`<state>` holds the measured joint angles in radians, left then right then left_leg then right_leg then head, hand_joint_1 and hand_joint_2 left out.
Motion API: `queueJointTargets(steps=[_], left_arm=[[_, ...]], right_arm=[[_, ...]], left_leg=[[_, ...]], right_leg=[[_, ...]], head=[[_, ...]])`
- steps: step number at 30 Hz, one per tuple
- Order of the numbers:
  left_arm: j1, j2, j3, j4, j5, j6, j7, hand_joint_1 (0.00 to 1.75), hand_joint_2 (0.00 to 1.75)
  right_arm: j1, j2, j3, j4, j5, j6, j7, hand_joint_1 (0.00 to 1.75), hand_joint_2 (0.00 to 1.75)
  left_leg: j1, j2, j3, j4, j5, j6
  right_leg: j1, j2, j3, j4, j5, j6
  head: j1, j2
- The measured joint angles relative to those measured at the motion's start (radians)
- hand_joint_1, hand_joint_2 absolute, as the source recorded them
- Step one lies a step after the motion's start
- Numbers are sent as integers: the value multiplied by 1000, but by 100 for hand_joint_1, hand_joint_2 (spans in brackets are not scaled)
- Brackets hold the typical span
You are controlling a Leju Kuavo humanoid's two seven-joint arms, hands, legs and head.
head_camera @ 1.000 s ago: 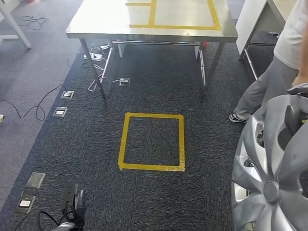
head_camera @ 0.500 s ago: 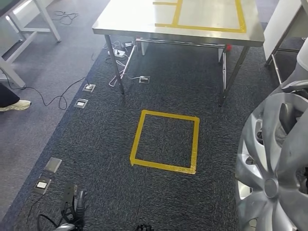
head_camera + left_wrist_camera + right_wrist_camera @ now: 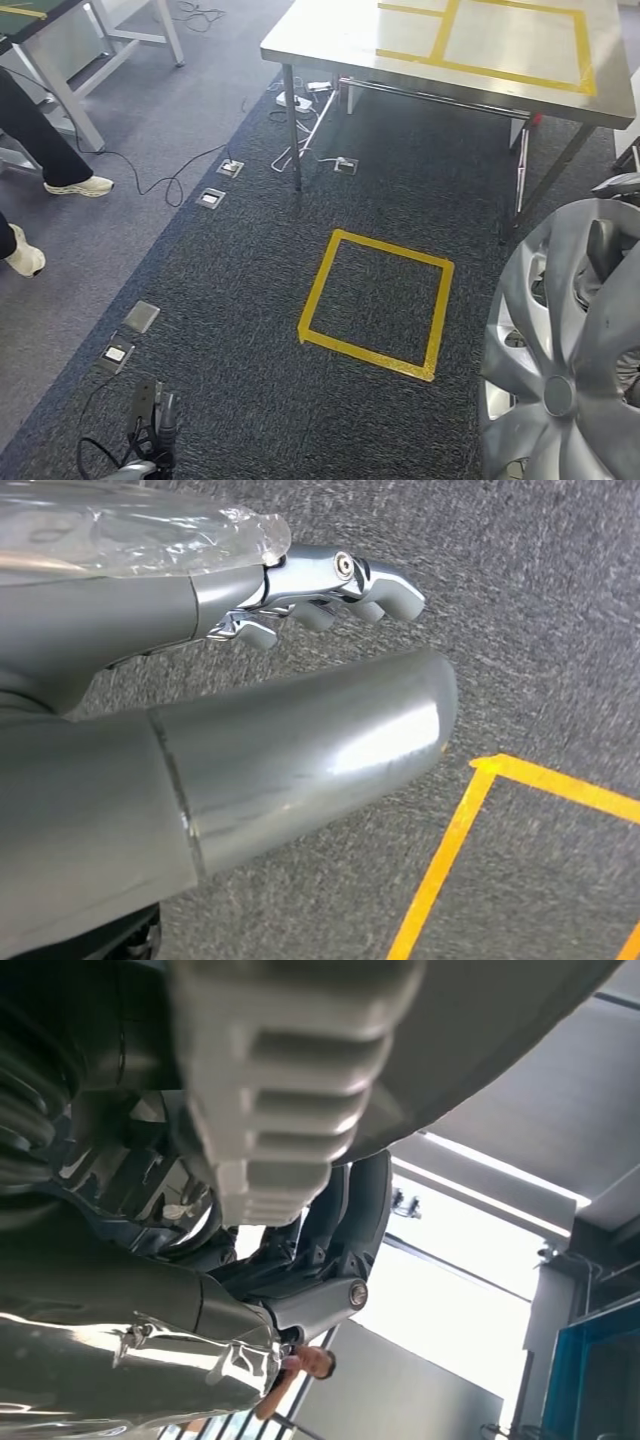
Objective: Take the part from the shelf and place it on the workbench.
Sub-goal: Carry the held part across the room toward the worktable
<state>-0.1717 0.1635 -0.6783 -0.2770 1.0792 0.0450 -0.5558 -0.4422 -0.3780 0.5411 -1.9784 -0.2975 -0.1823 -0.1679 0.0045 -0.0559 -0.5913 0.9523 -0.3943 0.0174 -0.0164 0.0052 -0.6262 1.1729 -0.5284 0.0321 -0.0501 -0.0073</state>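
Part: silver spoked plastic wheel cover (image 3: 562, 350), lower right; probably light, slick; grip through spokes.
Right hand (image 3: 604, 248): clasps it.
Left hand (image 3: 226, 740): fingers apart, empty.

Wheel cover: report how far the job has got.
Done: the silver wheel cover is off the shelf and carried by the right hand, whose fingers reach through its openings. In hand: carrying it over the carpet near the yellow tape square. Left: setting it on the steel workbench ahead.
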Motion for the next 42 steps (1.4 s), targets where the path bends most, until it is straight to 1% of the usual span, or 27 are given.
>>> queueJointTargets(steps=[2,4,6,8,10,11,13,14,15,17,19,22,23,24,27,28,29,30,33,34,35,36,37,38,40,41,42], left_arm=[[-1,-2,0,0,0,0,0,0,0],[-1,-3,0,0,0,0,0,0,0],[3,-2,0,0,1,0,0,0,0],[5,-1,0,0,3,-2,-1,0,0],[4,-1,0,0,6,-3,-1,0,0],[3,-1,0,0,6,-4,-1,0,0],[5,-3,0,0,6,-4,-1,0,0],[6,-3,0,0,6,-4,-1,0,0],[7,-3,0,0,6,-4,-1,0,0],[6,-2,0,0,6,-4,-1,0,0],[5,-1,0,0,6,-4,-1,0,0],[7,-2,0,0,6,-3,-1,0,0],[8,-2,0,0,6,-3,-1,0,0],[8,-2,0,0,6,-3,-1,0,0],[10,-2,0,0,4,-3,-1,0,0],[12,-2,0,0,4,-3,-1,0,0],[13,-2,0,0,3,-3,-1,0,0],[14,-3,0,0,1,-3,0,0,0],[14,-5,0,0,-2,-3,2,0,0],[13,-6,0,0,-2,-3,3,0,0],[11,-6,0,0,-3,-3,4,0,0],[9,-5,0,0,-3,-3,4,0,0],[6,-6,0,0,-4,-3,4,0,0],[4,-6,0,-1,-4,-4,4,0,0],[0,-8,0,-1,-4,-4,4,0,0],[1,-8,0,-1,-4,-4,4,0,0],[3,-8,0,-1,-4,-4,4,0,0]], right_arm=[[-1,0,0,1,0,0,0,175,175],[-2,0,0,2,0,0,0,175,175],[-2,0,0,2,3,-5,1,175,175],[-2,1,-1,3,7,-14,3,175,175],[-1,3,-3,4,7,-22,4,175,175],[0,3,-4,5,7,-24,4,175,175],[4,4,-4,8,7,-24,4,175,175],[6,4,-4,10,7,-24,4,175,175],[8,5,-4,10,7,-24,3,175,175],[8,6,-7,11,7,-24,2,175,175],[7,7,-11,11,7,-23,2,175,175],[7,7,-15,11,7,-20,4,175,175],[6,7,-16,11,7,-19,5,175,175],[5,7,-17,11,7,-19,6,175,175],[7,7,-19,11,7,-21,14,175,175],[10,7,-19,11,7,-23,17,175,175],[11,7,-19,11,7,-24,20,175,175],[12,7,-19,11,7,-27,22,175,175],[14,7,-21,11,6,-35,27,175,175],[16,7,-22,10,6,-37,28,175,175],[16,7,-22,8,5,-39,28,175,175],[14,7,-23,5,5,-40,28,175,175],[12,7,-24,2,4,-41,28,175,175],[10,7,-25,-2,4,-42,27,175,175],[10,7,-25,-6,4,-42,27,175,175],[11,7,-24,-6,4,-42,27,175,175],[12,7,-24,-6,4,-42,27,175,175]], left_leg=[[0,-20,1,1,-1,-3],[2,-36,-8,3,3,-13],[3,-44,-16,2,8,-26],[0,-15,-33,35,-11,-37],[-1,28,-92,149,-66,-45],[2,38,-130,220,-93,-48],[5,46,-174,295,-105,-52],[6,47,-167,277,-84,-52],[6,48,-139,221,-51,-51],[5,52,-60,76,2,-42],[0,55,-18,2,5,-28],[-1,52,4,-8,-13,-7],[-1,51,16,-10,-20,0],[-1,50,30,-11,-27,6],[-5,48,66,-12,-56,15],[-7,46,80,-12,-67,16],[-8,45,99,-12,-81,16],[-10,43,120,-12,-96,15],[-12,41,172,-13,-143,8],[-11,41,184,-17,-154,3],[-11,41,194,-19,-160,-3],[-9,41,199,-16,-159,-9],[-6,43,193,9,-149,-15],[-6,44,166,61,-129,-20],[-2,46,61,211,-108,-31],[-1,46,0,277,-126,-35],[1,47,-53,317,-167,-38]], right_leg=[[-1,37,58,-138,65,-10],[1,61,86,-202,75,-15],[-1,49,94,-216,75,-18],[-6,36,101,-227,79,-26],[-6,23,106,-233,78,-32],[-5,17,107,-233,77,-34],[-3,9,110,-233,71,-35],[-3,6,113,-232,68,-34],[-4,3,118,-232,63,-32],[-2,-1,129,-232,51,-24],[2,-3,139,-233,43,-13],[1,-3,151,-218,36,3],[0,-4,141,-191,26,6],[-1,-4,116,-141,10,7],[0,-4,-14,57,-49,9],[0,-4,-48,86,-62,8],[0,-4,-66,80,-62,6],[0,-4,-71,43,-40,3],[8,-4,-53,-139,136,-14],[13,-4,-45,-173,174,-19],[18,-3,-38,-188,182,-23],[20,-1,-24,-190,170,-28],[19,1,-11,-196,163,-35],[18,2,5,-202,153,-40],[14,2,43,-214,131,-48],[13,2,62,-219,117,-50],[12,3,83,-223,102,-50]], head=[[1,0],[2,0],[3,0],[-2,0],[-8,0],[-9,0],[-10,0],[-10,0],[-11,0],[-13,0],[-11,0],[-9,0],[-8,0],[-6,0],[-2,0],[-1,0],[-1,0],[0,0],[6,0],[9,0],[10,0],[10,0],[9,0],[8,0],[3,0],[1,0],[-1,0]])
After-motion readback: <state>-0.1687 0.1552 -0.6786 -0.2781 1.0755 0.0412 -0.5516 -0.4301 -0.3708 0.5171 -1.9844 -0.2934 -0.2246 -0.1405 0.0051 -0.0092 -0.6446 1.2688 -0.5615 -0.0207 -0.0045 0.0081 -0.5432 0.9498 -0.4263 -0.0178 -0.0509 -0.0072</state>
